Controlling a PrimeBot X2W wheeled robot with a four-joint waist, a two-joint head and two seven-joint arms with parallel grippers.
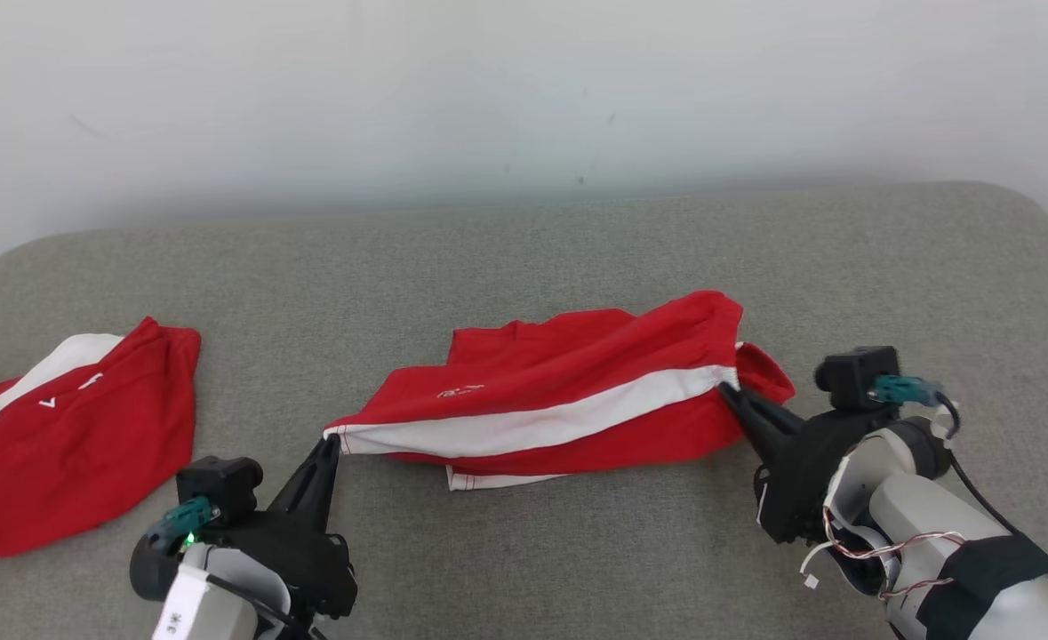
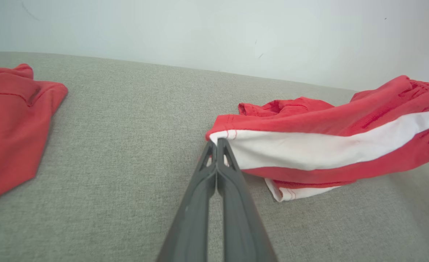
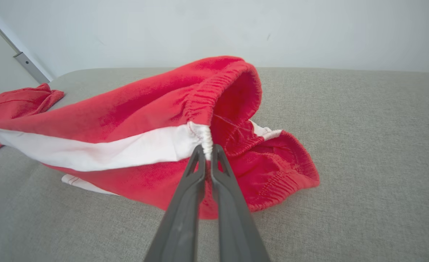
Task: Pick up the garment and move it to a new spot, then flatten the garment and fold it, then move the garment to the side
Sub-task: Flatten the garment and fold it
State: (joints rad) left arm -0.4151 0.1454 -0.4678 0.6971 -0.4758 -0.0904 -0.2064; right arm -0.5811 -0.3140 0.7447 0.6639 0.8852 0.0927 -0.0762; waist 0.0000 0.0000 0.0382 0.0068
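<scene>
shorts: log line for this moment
step: flatten | left gripper: shut on shorts hem | right gripper: shut on waistband | shorts: stretched between both | other garment: far left

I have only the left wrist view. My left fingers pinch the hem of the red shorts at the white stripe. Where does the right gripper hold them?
Observer: The right gripper is shut on the red shorts at the elastic waistband, on the white stripe.
Operator: Does the waistband lie flat?
Observer: No. It gapes open, its top raised off the grey cushion.
Operator: Has the other garment any white?
Observer: Yes, the head view shows white patches on the other garment.
</scene>
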